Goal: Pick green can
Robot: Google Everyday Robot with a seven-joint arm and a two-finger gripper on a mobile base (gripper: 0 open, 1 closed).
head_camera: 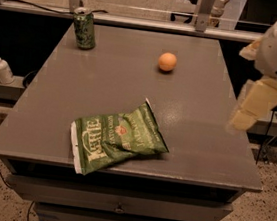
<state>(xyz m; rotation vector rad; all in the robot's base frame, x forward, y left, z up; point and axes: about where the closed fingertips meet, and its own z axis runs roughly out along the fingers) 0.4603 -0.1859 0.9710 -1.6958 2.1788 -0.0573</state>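
We judge the green can (84, 28) light, smooth and easily dented, so we grasp mid-body. The gripper (253, 107) hangs far right, wide open.

Table (203, 140) w/ green can (84, 29), orange (167, 62), chip bag (116, 137); pincer (246, 113) by rt edge.

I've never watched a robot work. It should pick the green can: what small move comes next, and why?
Probably carry the gripper across the table toward the green can. The gripper hangs at the table's right edge, far from the can, which stands upright near the far left corner.
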